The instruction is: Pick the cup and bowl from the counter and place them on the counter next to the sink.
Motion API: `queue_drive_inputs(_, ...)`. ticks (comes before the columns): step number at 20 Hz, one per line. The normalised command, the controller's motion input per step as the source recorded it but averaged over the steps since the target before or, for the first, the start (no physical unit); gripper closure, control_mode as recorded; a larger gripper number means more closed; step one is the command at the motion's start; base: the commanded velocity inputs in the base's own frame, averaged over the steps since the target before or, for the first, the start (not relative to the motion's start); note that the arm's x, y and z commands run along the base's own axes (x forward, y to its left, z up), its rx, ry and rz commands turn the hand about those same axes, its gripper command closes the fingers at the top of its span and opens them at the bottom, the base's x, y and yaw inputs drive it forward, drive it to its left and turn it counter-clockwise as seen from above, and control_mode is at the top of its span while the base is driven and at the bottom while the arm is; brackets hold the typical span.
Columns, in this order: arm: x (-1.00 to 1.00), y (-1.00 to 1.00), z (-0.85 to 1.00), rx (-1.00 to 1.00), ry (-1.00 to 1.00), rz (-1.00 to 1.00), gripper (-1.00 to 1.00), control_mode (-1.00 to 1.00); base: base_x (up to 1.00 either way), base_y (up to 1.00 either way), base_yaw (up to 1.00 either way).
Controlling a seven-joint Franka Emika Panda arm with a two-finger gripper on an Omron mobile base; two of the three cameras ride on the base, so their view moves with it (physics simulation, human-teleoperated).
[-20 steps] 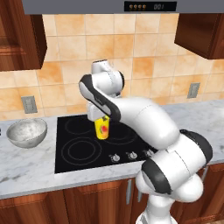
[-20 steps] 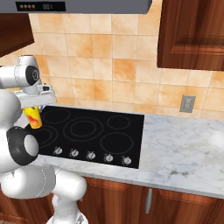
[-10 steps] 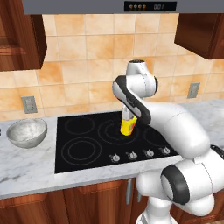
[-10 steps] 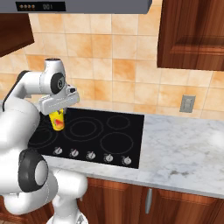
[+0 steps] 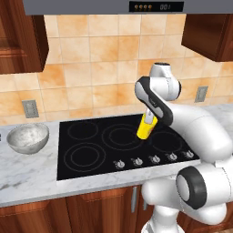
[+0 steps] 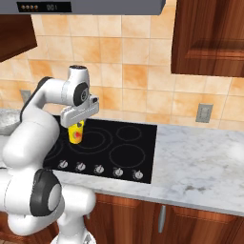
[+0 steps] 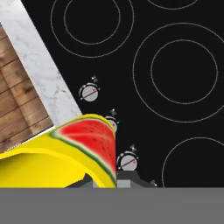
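Note:
My gripper [image 5: 149, 119] is shut on the yellow cup [image 5: 146, 129], which hangs above the middle of the black cooktop [image 5: 91, 150]. From the right base view the cup [image 6: 75, 134] sits under the gripper [image 6: 77, 125], over the cooktop's left half. The hand view has the cup [image 7: 83, 144] close up, yellow with a watermelon-slice marking, and the cooktop knobs below it. The silvery bowl [image 5: 27, 137] rests on the marble counter [image 5: 27, 173] left of the cooktop, far from the gripper. The sink is out of view.
A row of knobs [image 5: 154, 159] lines the cooktop's front edge. A wide stretch of counter [image 6: 200, 162] lies to the right of the cooktop [image 6: 119, 147]. Wall outlets [image 6: 204, 113] and wooden cabinets [image 6: 209, 38] stand behind and above.
The arm has swung to the right, carrying the cup from over the cooktop's left side to over its middle. The bowl has not moved.

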Motion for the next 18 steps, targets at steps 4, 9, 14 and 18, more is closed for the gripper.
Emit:
queue_drive_inputs(4, 0.0, 0.0, 0.0, 0.0, 0.0, 0.0, 1.0, -1.0, 0.0, 0.0, 0.0)
queue_drive_inputs(9, 0.0, 0.0, 0.0, 0.0, 0.0, 0.0, 1.0, 1.0, 0.0, 0.0, 0.0)
queue_drive_inputs(14, 0.0, 0.0, 0.0, 0.0, 0.0, 0.0, 1.0, 1.0, -0.76, 0.0, -0.05)
queue_drive_inputs(18, 0.0, 0.0, 0.0, 0.0, 0.0, 0.0, 1.0, 1.0, -0.49, -0.11, -0.33)
